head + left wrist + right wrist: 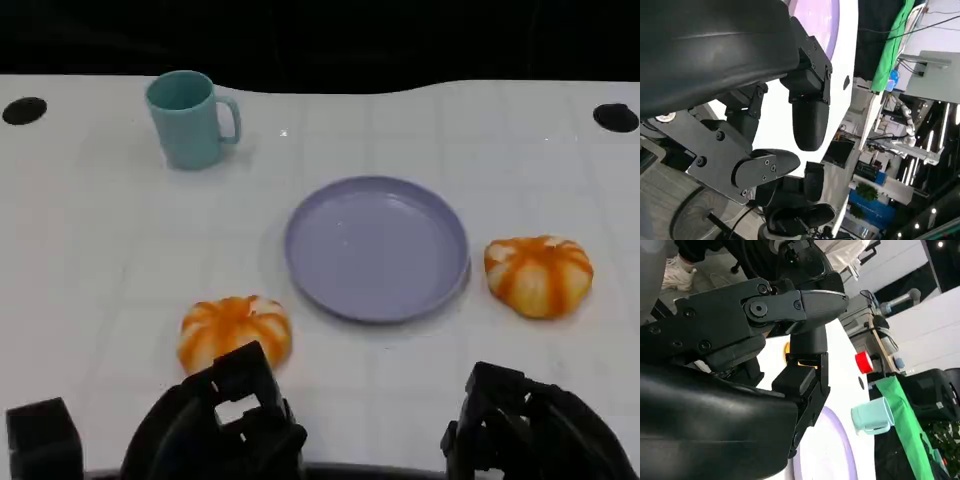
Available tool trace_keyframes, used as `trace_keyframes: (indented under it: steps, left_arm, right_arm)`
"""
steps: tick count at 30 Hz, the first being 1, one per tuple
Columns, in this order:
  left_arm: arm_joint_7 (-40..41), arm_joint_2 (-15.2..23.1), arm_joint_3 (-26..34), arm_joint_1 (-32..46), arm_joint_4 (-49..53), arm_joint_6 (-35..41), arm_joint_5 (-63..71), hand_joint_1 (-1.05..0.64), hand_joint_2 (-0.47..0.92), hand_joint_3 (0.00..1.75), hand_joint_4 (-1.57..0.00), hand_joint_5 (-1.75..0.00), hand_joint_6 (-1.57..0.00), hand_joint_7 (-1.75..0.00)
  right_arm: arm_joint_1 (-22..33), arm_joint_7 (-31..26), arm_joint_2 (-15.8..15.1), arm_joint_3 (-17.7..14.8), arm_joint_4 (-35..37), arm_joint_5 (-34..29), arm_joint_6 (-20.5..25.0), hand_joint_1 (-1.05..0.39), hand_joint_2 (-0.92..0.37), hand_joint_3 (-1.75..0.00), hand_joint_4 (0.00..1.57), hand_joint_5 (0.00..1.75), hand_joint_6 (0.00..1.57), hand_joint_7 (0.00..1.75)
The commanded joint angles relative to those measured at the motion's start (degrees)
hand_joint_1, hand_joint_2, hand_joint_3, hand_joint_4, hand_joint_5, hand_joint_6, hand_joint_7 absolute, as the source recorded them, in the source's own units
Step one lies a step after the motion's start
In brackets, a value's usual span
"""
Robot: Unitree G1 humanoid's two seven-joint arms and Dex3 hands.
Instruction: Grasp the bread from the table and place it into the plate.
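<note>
White worktop [90,260] w/ a lavender plate [377,247] near centre, nothing on it. Two orange-and-white striped bread rolls: left bread [235,331] sits on the worktop near the robot, off the plate's near-left rim, apart from it; right bread [538,275] lies just beside the plate's right rim, not touching. Teal mug [190,119] stands upright at far left, handle toward the plate, well apart from the rest.

Left hand [225,425] at the near edge, right behind the left bread; holds nothing, fingers nearly closed in the left wrist view. Right hand [530,430] low at the near edge, nearer than the right bread, fingers nearly closed, holding nothing. Both breads still on the worktop.
</note>
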Motion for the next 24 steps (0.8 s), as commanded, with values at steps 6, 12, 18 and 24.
trace_keyframes:
  steps: [6, 12, 18, 24]
  left_arm:
    - [0.83, 0.5, 1.48, -0.09, -0.76, 0.02, -0.64, -0.21, 0.6, 0.61, -0.67, -1.75, -0.49, -1.75]
    - [4.81, 0.66, 1.23, -0.68, -3.79, -4.24, 5.14, -0.4, 0.87, 0.13, -0.4, -1.69, -0.39, -1.3]
    - [8.8, 3.14, 0.75, -1.53, -6.75, -6.65, 12.94, -0.51, 0.92, 0.05, -0.46, -1.05, -0.53, -0.27]
    - [13.53, 6.55, 0.57, -3.4, -10.65, -6.65, 22.85, -0.49, 0.91, 0.01, -0.4, -0.77, -0.48, -0.04]
  right_arm:
    - [-0.42, -0.2, -0.06, 0.05, 0.02, 0.5, 0.1, -0.68, -0.92, -0.28, 0.83, 1.62, 0.75, 1.35]
    - [-0.76, -0.68, 0.12, 0.21, 0.27, -0.24, -0.32, -0.7, -0.92, -0.26, 0.83, 1.63, 0.75, 1.36]
    - [-1.13, -1.32, 0.35, 0.47, 0.2, -0.39, 0.07, -0.7, -0.92, -0.25, 0.83, 1.64, 0.74, 1.38]
    - [-1.63, -2.05, 0.35, 1.0, 0.61, -1.39, -0.58, -0.7, -0.92, -0.27, 0.82, 1.65, 0.74, 1.4]
